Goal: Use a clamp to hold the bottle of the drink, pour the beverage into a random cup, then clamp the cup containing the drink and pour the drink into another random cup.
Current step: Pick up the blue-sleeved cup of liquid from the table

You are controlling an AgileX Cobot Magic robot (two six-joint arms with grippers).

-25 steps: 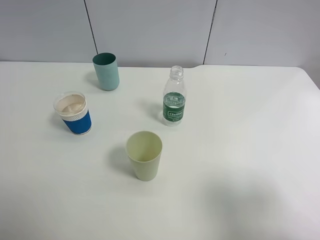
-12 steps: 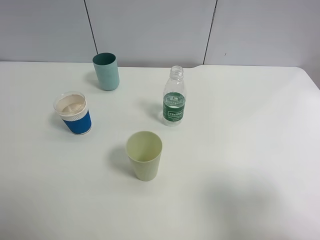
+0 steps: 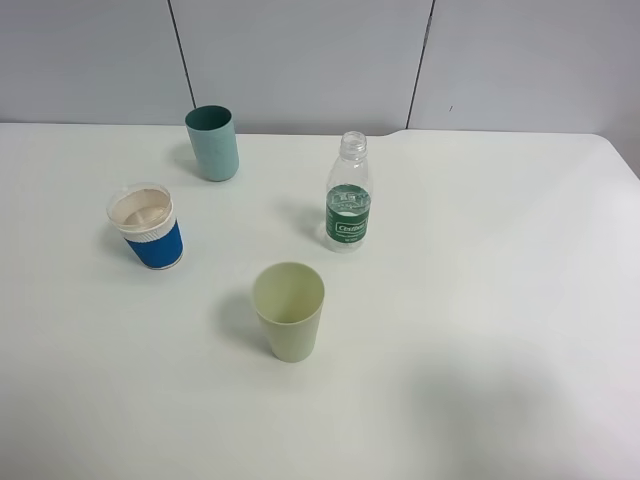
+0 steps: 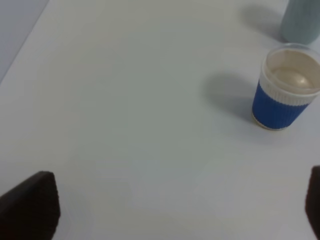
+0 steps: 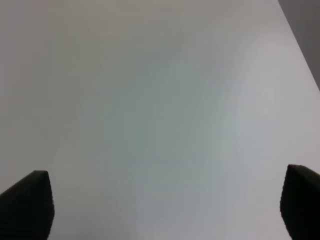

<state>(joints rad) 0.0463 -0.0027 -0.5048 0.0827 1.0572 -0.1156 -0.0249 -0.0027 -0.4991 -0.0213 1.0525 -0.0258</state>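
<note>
A clear bottle with a green label and no cap stands upright near the table's middle. A teal cup stands at the back left. A blue-sleeved paper cup with a white rim stands at the left. A pale green cup stands in front of the bottle. In the left wrist view the blue cup and the teal cup's base show. My left gripper is open and empty over bare table. My right gripper is open and empty. Neither arm shows in the exterior view.
The white table meets a grey panelled wall at the back. The table's edge shows in the right wrist view, and its other edge in the left wrist view.
</note>
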